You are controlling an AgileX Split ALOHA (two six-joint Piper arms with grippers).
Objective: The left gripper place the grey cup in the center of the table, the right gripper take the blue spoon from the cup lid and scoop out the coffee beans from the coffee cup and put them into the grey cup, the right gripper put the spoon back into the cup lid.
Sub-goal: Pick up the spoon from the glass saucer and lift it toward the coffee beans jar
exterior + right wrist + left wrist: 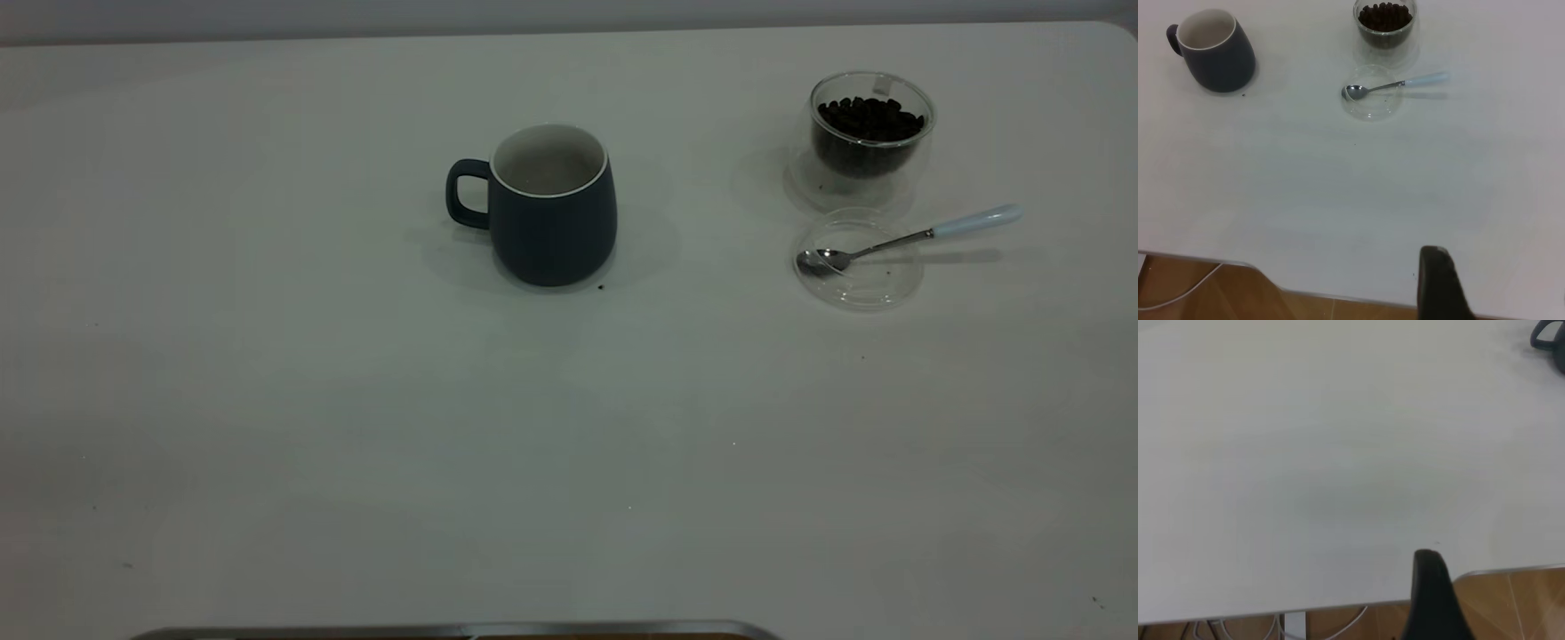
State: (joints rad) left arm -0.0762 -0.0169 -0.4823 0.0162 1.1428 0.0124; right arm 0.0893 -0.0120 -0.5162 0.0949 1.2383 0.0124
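- The grey cup (551, 209) stands upright near the middle of the table (267, 400), handle toward the left arm's side; placing it looks done. Its inside appears empty, as far as the views show (a dark speck lies just beside its base).
- The blue spoon (907, 238) lies with its bowl in the clear cup lid (858, 260) and its pale handle jutting past the rim; nothing grips it.
- Just behind the lid, the glass coffee cup (869, 133) holds coffee beans (869, 117).
- So scooping, pouring and returning the spoon seem to be left.
- Left gripper (1431, 597) and right gripper (1441, 283) sit back at the table's near edge, well apart from everything; only one dark finger of each shows, so I cannot tell whether either is spread or closed.
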